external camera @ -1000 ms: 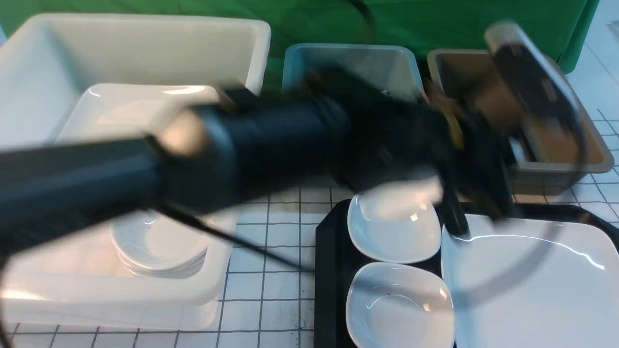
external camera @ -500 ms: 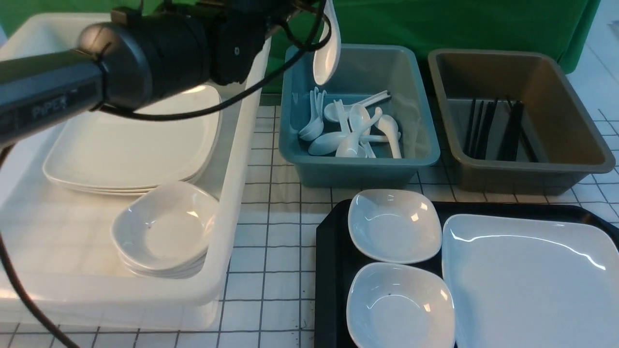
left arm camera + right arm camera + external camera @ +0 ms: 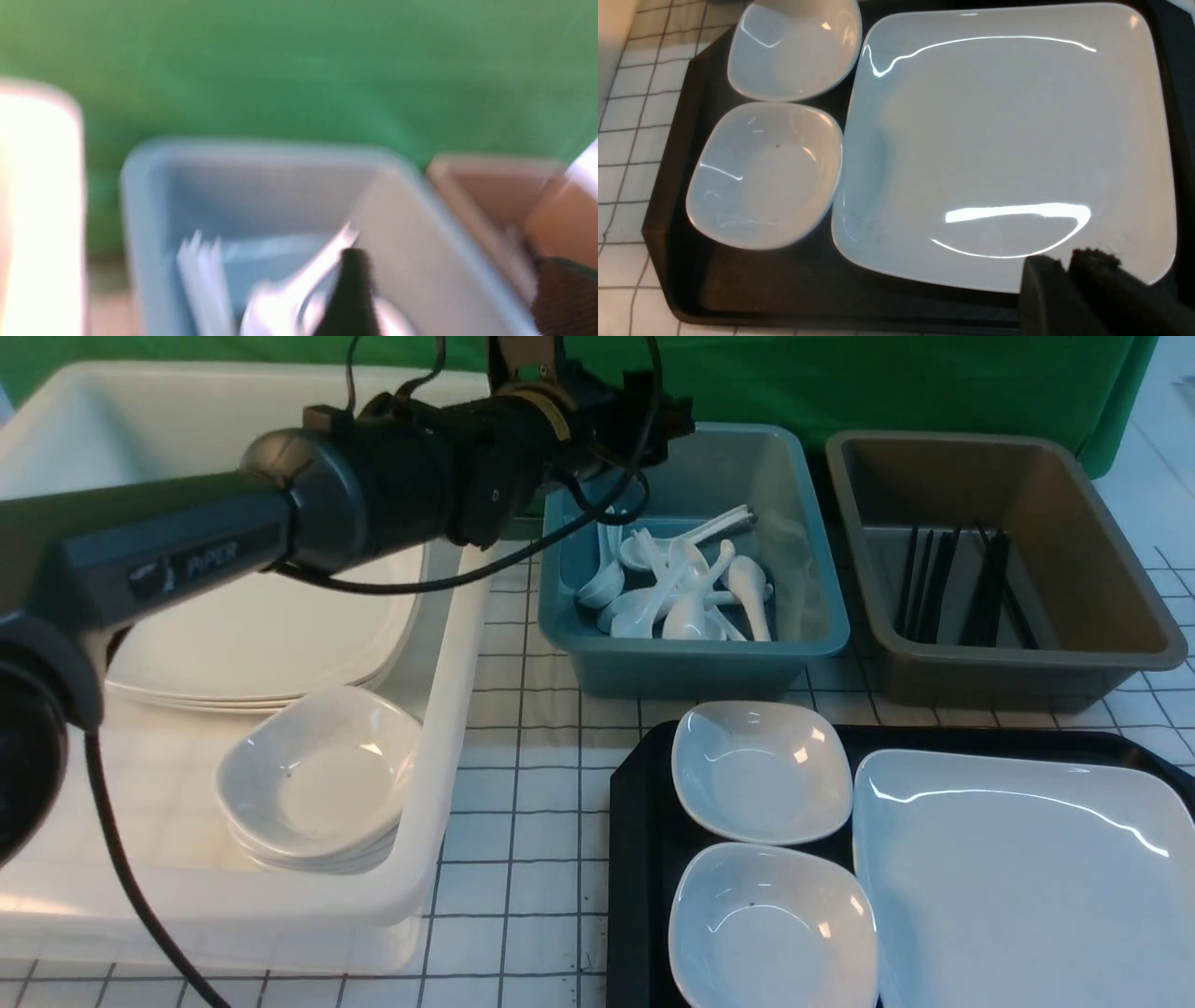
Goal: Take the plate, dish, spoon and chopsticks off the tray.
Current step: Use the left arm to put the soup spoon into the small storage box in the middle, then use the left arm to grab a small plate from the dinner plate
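Observation:
The black tray [image 3: 639, 821] holds the large white plate [image 3: 1018, 877] and two small white dishes [image 3: 761, 770] [image 3: 770, 929] one behind the other to its left. My left gripper [image 3: 667, 425] hovers over the blue tub's [image 3: 803, 569] back left corner. In the left wrist view it [image 3: 455, 294] is open and empty. Several white spoons [image 3: 681, 597] lie heaped in that tub. Black chopsticks [image 3: 943, 583] lie in the brown tub [image 3: 1102, 569]. My right gripper [image 3: 1066, 263] is partly open and empty above the plate's [image 3: 1008, 140] near edge. It does not show in the front view.
A big white tub [image 3: 439, 859] at the left holds stacked large plates [image 3: 252, 616] and stacked small dishes [image 3: 317, 784]. The left arm stretches across it. A green cloth hangs behind the tubs. White gridded tabletop [image 3: 523, 803] lies between the tub and the tray.
My left arm swung from over the tray to the blue tub carrying a spoon. Its gripper has now opened and the spoon lies among those in the tub.

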